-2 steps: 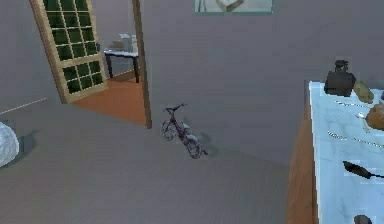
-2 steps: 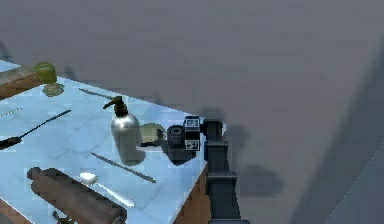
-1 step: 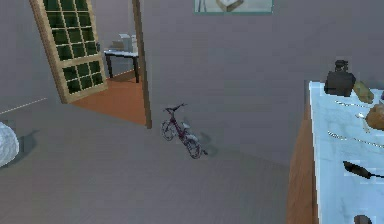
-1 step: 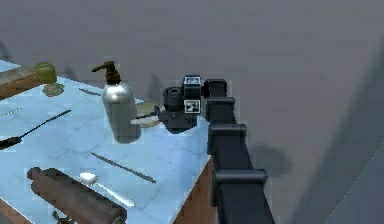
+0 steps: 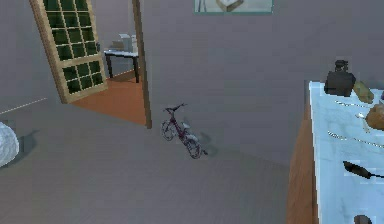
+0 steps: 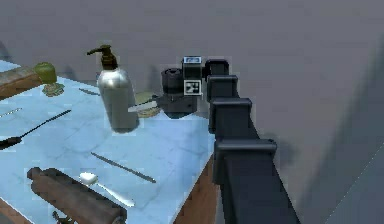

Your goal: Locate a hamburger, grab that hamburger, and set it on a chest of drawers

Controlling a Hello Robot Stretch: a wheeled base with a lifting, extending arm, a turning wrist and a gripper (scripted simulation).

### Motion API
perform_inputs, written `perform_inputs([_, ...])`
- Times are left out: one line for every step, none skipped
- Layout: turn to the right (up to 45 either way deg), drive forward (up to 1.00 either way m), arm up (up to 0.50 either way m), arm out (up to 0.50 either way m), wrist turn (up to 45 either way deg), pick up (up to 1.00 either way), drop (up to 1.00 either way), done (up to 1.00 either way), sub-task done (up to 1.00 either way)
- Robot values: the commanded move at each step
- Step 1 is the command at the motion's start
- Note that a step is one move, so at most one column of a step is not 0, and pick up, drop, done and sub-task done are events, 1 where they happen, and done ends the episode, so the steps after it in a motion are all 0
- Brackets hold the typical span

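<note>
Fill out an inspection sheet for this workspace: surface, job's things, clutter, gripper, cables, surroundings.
Surface: pale blue tiled countertop with a wooden edge.
Job's things: brown rounded lump on the counter in the forward view, too small to call a hamburger.
Clutter: pump bottle, rolling pin, spoon, long dark utensil, greenish round fruit.
Gripper: gripper at the far end of the arm, right of the pump bottle in the arm side view. Cannot tell whether it holds anything.
Cables: nothing seen.
Surroundings: grey floor, small bicycle, open door with green panes, table beyond it, picture on the wall.
</note>
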Motion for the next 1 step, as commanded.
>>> perform_inputs([0.0, 0.0, 0.0, 0.0, -45.0, 0.0, 0.0, 0.0, 0.0])
